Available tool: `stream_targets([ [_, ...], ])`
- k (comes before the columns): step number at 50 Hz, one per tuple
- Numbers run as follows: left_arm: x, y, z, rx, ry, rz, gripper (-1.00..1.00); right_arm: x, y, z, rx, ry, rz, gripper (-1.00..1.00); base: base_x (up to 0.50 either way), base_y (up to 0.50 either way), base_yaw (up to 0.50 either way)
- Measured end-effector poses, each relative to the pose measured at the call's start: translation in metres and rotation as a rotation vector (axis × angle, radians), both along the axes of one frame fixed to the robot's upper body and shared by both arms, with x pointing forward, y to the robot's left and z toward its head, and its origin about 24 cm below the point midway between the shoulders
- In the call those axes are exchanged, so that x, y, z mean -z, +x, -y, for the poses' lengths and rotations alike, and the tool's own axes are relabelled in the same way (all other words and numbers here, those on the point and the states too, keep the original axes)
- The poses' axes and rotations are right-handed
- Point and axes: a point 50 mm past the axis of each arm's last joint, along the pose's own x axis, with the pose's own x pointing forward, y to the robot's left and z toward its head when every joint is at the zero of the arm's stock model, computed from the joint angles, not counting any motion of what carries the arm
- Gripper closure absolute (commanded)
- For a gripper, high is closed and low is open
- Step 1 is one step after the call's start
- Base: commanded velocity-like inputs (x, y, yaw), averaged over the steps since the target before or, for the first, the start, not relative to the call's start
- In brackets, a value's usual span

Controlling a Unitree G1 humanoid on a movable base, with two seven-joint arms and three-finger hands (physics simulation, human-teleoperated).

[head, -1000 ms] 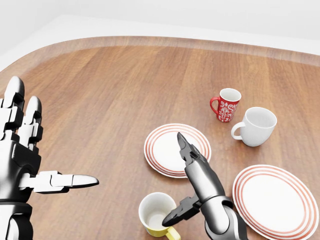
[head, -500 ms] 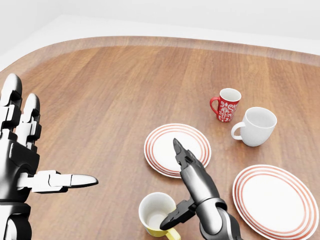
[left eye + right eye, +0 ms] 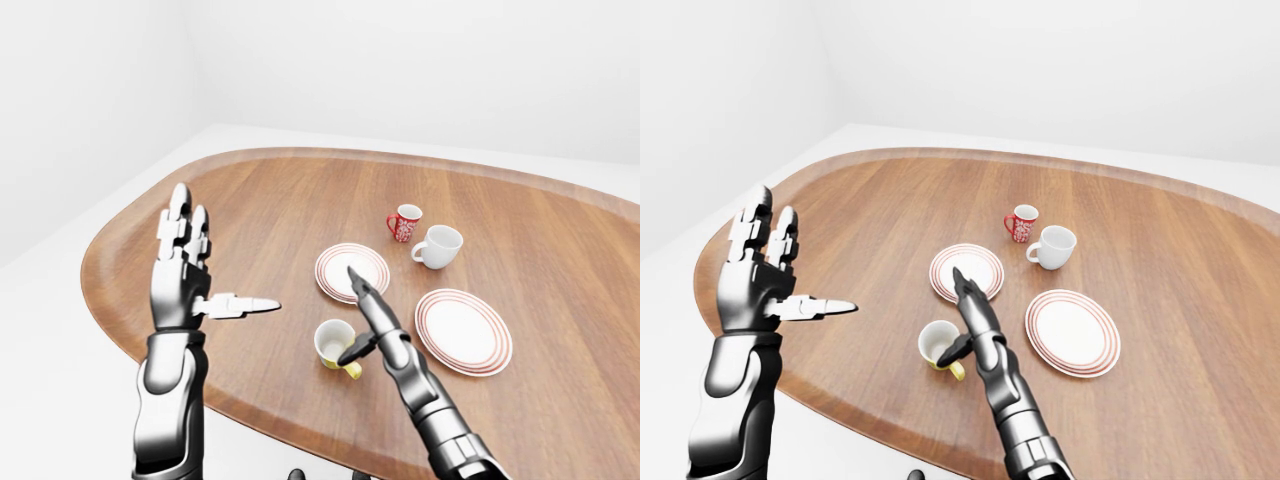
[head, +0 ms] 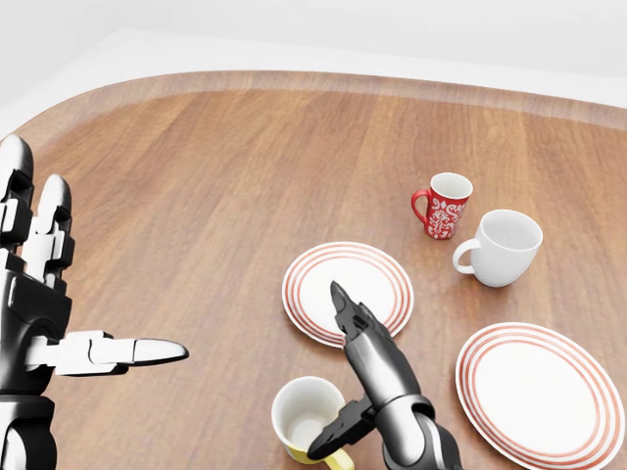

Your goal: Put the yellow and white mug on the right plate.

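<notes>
The yellow and white mug (image 4: 306, 418) stands upright on the wooden table (image 4: 196, 196), its mouth open to the head view: white inside, yellow on the outer wall near the base, with a yellow handle poking out at its lower right. It sits at the bottom of the head view, just to the left of the right hand's thumb.

The right hand (image 4: 367, 377) is spread open and holds nothing. Its long fingers (image 4: 345, 305) point up the view, their tips lying over the middle of the left plate (image 4: 313, 279) — whether they touch it cannot be told. The thumb (image 4: 333, 431) juts down and to the left, its tip right at the mug's right rim, close enough that contact cannot be ruled in or out. Nothing closes round the mug.

The right plate (image 4: 539, 392), white with red rings, lies well off to the right of that hand's fingers, apart from the mug. Above the fingertips, toward the upper right, stand a red patterned mug (image 4: 446, 206) and a plain white mug (image 4: 505, 247), close beside each other.

The left hand (image 3: 185, 275) is raised at the left edge of the views — fingers (image 3: 180, 215) straight up and together, thumb (image 3: 245, 303) stretched sideways toward the mug but well short of it. It is wide open and empty.
</notes>
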Motion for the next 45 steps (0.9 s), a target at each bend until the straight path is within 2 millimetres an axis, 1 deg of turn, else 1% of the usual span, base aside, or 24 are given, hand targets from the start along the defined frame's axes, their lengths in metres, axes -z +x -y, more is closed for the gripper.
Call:
stream_targets([
  [45, -0.016, -0.008, 0.0, 0.002, 0.012, 0.073, -1.0, 0.029, -0.004, -0.006, 0.007, -0.051, -0.086, -1.0, 0.0, 0.0, 0.0],
])
